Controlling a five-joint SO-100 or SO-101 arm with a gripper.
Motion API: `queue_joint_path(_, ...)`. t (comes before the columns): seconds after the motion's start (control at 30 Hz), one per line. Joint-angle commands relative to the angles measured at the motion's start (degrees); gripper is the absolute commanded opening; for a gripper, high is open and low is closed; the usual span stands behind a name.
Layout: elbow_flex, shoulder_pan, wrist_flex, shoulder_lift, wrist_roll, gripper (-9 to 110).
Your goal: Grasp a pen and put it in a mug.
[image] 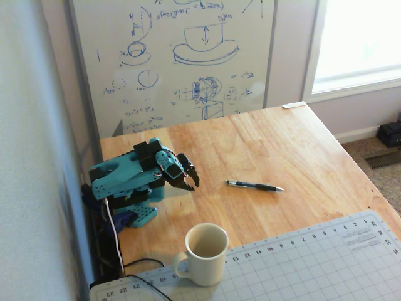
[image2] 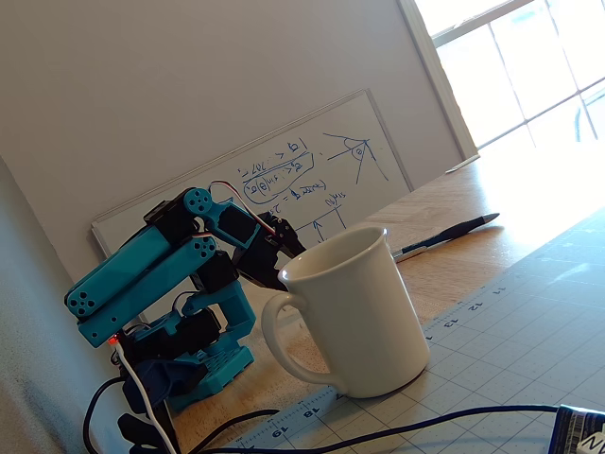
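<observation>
The dark pen [image: 254, 185] lies flat on the wooden table [image: 301, 144], right of the arm, silver tip to the right. It also shows in the other fixed view [image2: 444, 236], behind the mug. The cream-white mug [image: 205, 254] stands upright and empty on the edge of the cutting mat, handle to the left; it fills the foreground in the other fixed view [image2: 354, 322]. My gripper [image: 191, 183] is on the folded teal arm, well left of the pen and behind the mug. Its black jaws look shut and empty. The mug partly hides the gripper [image2: 286, 270] in that view.
A grey gridded cutting mat [image: 313, 263] covers the table's near side. A whiteboard [image: 175, 56] leans against the wall behind the table. Black and white cables [image: 116, 244] run from the arm's base by the left wall. The table's right edge drops to carpet.
</observation>
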Motion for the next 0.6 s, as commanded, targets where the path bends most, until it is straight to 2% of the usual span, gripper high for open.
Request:
queue_joint_path(0.0, -1.4, 0.5, -1.0, 1.1, 0.4, 10)
queue_joint_path(0.37, -7.1, -0.5, -1.1, -5.8, -1.2, 13)
queue_joint_path(0.43, -9.8, -2.3, -1.1, -10.3, -4.6, 13)
queue_joint_path(0.57, -16.5, -2.8, -1.2, -18.1, -18.1, 14)
